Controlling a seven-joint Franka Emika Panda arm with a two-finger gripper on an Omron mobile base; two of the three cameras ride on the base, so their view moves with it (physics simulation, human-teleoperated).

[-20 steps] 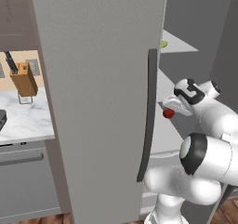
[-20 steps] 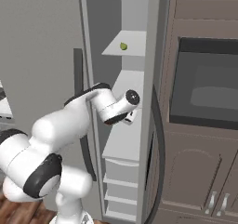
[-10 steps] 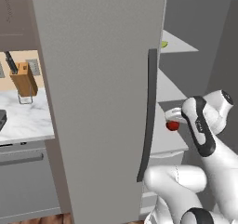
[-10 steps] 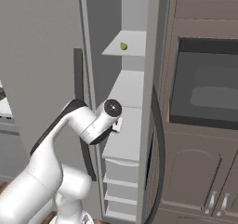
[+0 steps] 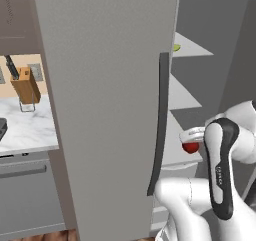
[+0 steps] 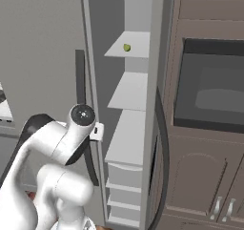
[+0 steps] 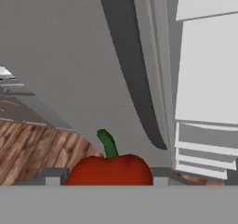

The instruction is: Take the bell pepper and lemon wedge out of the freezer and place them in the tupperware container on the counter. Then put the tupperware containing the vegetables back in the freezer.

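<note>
My gripper point(image 7: 107, 178) is shut on the glossy red bell pepper point(image 7: 110, 168), whose green stem points up above the two grey fingertips point(image 7: 53, 177). From the left base view, the bell pepper point(image 5: 190, 147) hangs under the gripper point(image 5: 192, 138), just right of the shut door's dark handle point(image 5: 159, 125) and in front of the pale shelves. The lemon wedge point(image 5: 176, 48) lies on an upper freezer shelf, and the lemon wedge point(image 6: 127, 47) sits near that shelf's front. The freezer point(image 6: 136, 90) stands open. The tupperware container is out of view.
The wide grey door point(image 5: 105, 85) stands shut between the arm and the marble counter point(image 5: 25, 130), which carries a knife block point(image 5: 26, 85). A built-in oven point(image 6: 214, 86) and brown cabinets flank the freezer on the right. Drawers point(image 7: 204, 148) sit below the shelves.
The arm has folded back and down from the shelves, carrying the bell pepper lower and nearer the door handle. The lemon wedge has not moved.
</note>
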